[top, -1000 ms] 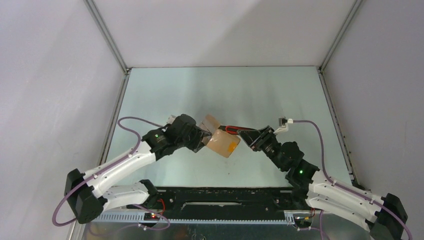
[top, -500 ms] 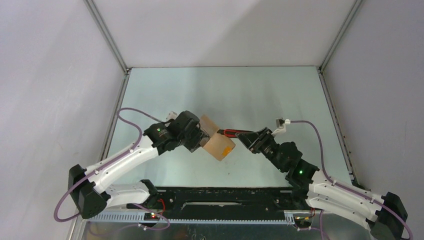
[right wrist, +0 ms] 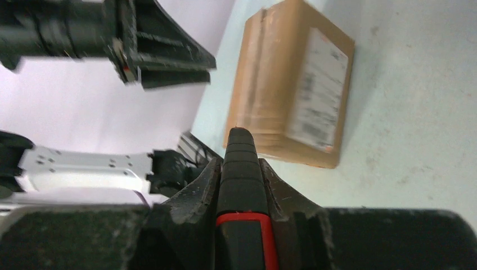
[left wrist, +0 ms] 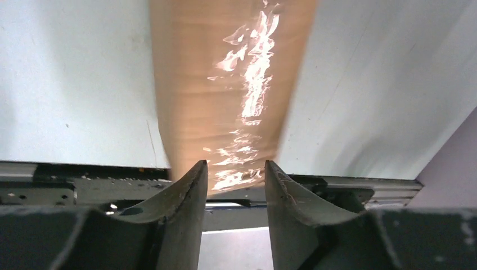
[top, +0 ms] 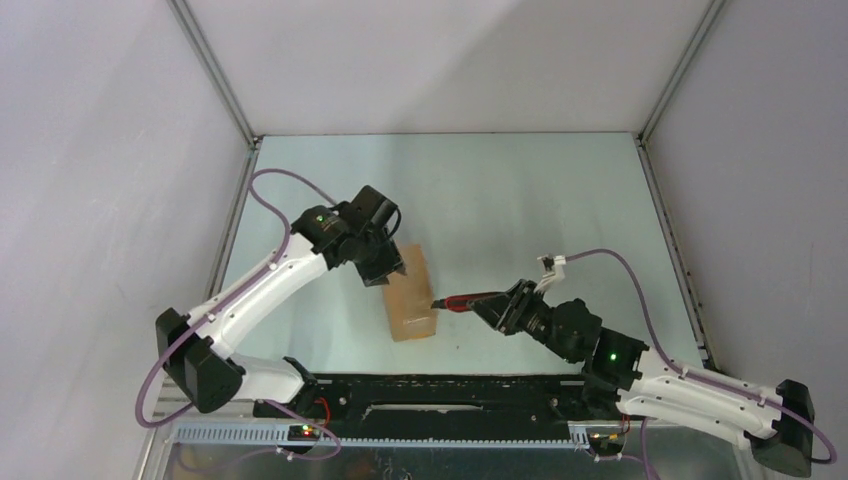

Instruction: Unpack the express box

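The small brown cardboard express box lies flat on the pale green surface, near the front edge between the 2 arms. Its flaps are shut and glossy tape covers the seam, so I judge nothing is unpacked yet: cutting, opening and emptying remain. The left arm reaches over the box's far end, its gripper pointing down, jaws partly apart, clamping nothing. The right arm stretches low, its gripper clamped on a red-and-black utility knife whose tip is at the box's right side; contact is unclear.
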You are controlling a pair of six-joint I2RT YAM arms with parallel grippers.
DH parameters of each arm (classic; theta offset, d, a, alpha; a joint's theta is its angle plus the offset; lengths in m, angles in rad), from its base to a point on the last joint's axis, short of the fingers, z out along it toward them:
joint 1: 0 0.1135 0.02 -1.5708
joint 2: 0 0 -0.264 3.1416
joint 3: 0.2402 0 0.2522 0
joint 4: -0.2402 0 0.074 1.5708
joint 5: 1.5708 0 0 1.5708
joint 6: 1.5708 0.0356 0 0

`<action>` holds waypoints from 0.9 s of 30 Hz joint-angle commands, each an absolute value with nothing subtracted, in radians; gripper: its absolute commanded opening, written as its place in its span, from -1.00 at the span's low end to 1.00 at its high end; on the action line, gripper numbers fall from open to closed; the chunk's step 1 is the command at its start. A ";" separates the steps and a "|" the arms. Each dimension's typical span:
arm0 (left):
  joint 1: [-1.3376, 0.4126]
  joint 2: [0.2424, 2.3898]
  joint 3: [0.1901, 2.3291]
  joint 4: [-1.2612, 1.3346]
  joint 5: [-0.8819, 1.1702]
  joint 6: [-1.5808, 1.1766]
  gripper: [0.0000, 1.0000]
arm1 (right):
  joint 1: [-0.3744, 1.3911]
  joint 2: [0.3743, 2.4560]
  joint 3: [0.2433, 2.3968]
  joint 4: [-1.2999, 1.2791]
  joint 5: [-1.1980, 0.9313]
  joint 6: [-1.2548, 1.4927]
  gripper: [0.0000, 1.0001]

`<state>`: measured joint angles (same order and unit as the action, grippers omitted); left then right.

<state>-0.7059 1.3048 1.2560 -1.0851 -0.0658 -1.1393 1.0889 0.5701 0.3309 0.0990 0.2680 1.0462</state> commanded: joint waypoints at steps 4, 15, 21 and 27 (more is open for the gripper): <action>-0.664 1.362 1.328 -1.116 -0.066 -0.860 -0.91 | 1.150 0.597 0.373 0.037 0.296 0.927 -1.00; -0.525 1.077 1.077 -1.014 -0.148 -0.978 0.97 | 1.248 0.696 0.492 -0.070 0.587 0.607 -1.00; -0.439 1.116 0.966 -0.759 -0.010 -0.930 0.99 | 1.266 0.833 0.508 0.027 0.623 0.516 -1.00; -0.407 1.333 1.085 -0.701 0.059 -0.858 0.99 | 1.298 0.944 0.573 0.049 0.649 0.443 -1.00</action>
